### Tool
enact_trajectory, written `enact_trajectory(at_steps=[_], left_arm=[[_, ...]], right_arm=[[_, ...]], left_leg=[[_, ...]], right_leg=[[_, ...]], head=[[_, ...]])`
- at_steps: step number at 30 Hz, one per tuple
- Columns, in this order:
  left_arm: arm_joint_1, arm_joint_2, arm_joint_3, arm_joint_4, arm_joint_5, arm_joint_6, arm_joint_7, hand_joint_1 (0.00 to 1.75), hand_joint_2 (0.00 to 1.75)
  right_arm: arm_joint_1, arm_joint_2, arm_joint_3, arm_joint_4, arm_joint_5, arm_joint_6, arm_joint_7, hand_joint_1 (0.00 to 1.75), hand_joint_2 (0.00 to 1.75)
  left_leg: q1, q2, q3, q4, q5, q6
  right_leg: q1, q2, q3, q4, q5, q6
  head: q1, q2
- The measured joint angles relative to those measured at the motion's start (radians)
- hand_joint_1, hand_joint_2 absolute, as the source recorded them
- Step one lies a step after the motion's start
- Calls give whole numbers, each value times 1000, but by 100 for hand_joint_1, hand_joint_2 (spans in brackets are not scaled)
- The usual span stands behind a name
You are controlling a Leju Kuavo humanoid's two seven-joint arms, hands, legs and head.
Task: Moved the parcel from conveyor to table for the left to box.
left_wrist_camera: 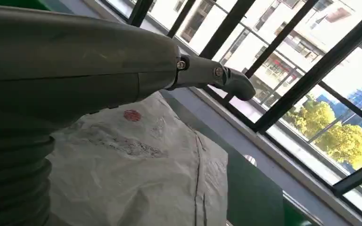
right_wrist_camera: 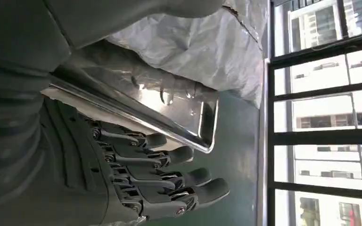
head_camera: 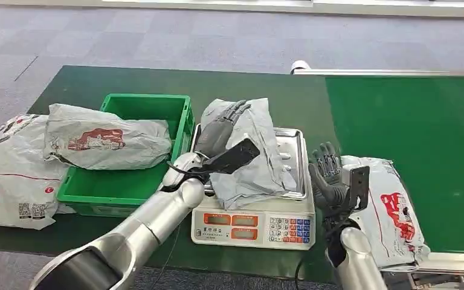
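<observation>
The grey poly-mailer parcel (head_camera: 251, 151) lies crumpled on the steel pan of the weighing scale (head_camera: 290, 140), overhanging the pan's near-left edge. The left hand (head_camera: 220, 130) is held above it, fingers extended and slightly apart, not visibly closed around the film. The right hand (head_camera: 327, 175) stands empty beside the scale, fingers spread upward. To lift cleanly, gather a fold of film before raising, then carry left toward the green crate (head_camera: 184, 124). The parcel's long axis runs roughly front to back, its far end pointing away from the robot.
</observation>
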Motion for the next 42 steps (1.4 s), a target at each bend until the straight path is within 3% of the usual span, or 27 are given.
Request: enact_trajectory(at_steps=[15, 21, 29, 42], left_arm=[[-10, 41, 0, 42, -45, -20, -57, 0, 175], [-47, 61, -52, 66, -248, -114, -98, 0, 175], [-157, 66, -182, 124, -296, -324, -241, 0, 175], [-203, 60, -266, 177, -296, -369, -282, 0, 175]], right_arm=[[-17, -19, 0, -61, 1, 3, 16, 0, 175], [-105, -39, 6, -44, -12, 44, 25, 0, 175], [-338, -47, 60, 161, -35, 70, 13, 0, 175], [-362, -57, 108, 208, -45, 71, 6, 0, 175]], left_leg=[[0, 0, 0, 0, 0, 0], [0, 0, 0, 0, 1, 0], [0, 0, 0, 1, 3, 0], [0, 0, 0, 0, 2, 0]], right_leg=[[0, 0, 0, 0, 0, 0], [0, 0, 0, 0, 1, 0], [0, 0, 0, 0, 2, 1], [-1, 0, 0, 0, 2, 1]], head=[[0, 0], [0, 0], [0, 0], [0, 0]])
